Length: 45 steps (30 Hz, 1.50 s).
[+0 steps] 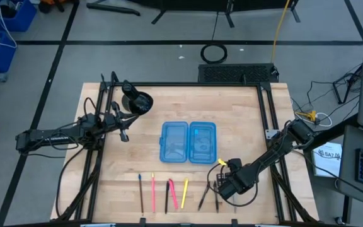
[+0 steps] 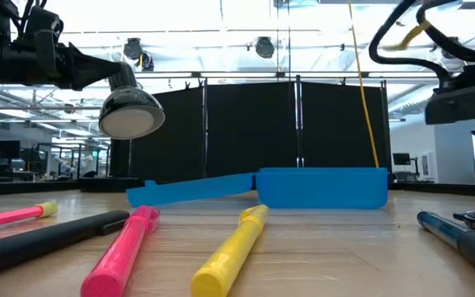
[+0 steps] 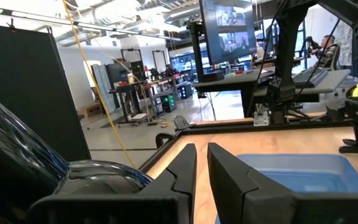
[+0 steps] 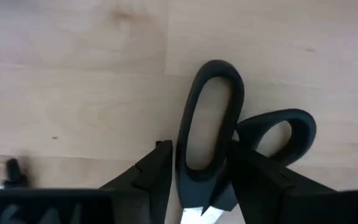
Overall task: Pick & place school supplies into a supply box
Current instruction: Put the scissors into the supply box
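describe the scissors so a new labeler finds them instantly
Start at the blue supply box mid-table, then drop to the row of pens along the near edge. The scissors lie at that row's right end, under the right claw. Only they have two dark loop handles.

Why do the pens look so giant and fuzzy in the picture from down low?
Low view: the pink pen and yellow pen lie right by the camera, so they loom large and soft, while the blue box farther back looks sharper. Bright ceiling lights glare behind. Right wrist view: the scissors fill the frame, in focus.
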Each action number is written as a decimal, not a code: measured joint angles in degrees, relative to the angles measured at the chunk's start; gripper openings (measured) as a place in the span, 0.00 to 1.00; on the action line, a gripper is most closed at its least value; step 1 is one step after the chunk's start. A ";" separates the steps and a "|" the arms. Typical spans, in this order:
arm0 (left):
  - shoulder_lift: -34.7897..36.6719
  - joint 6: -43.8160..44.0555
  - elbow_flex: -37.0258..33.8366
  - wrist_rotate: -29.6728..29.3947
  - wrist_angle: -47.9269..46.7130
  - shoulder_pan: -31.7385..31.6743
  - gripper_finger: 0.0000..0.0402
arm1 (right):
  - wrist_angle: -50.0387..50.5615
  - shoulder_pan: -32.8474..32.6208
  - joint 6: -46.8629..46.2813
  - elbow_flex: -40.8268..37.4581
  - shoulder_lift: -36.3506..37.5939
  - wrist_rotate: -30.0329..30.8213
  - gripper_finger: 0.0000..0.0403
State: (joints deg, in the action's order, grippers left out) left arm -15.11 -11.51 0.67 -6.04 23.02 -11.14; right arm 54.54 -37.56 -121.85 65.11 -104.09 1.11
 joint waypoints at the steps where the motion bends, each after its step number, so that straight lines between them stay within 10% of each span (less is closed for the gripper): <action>1: 0.00 0.00 0.00 0.00 -0.02 0.00 0.12 | -0.09 0.00 0.53 -0.03 0.00 -0.08 0.36; 32: 0.00 0.43 0.00 0.17 -0.06 0.02 0.12 | -12.41 -0.28 7.34 -12.30 1.57 -7.32 0.22; 45: 0.02 0.46 0.00 0.15 -0.12 0.00 0.12 | -8.19 -0.44 9.28 -10.10 8.77 6.24 0.22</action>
State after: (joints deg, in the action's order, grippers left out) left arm -15.09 -11.05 0.67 -5.90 22.90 -11.14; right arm 46.36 -38.00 -112.58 55.01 -95.32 7.35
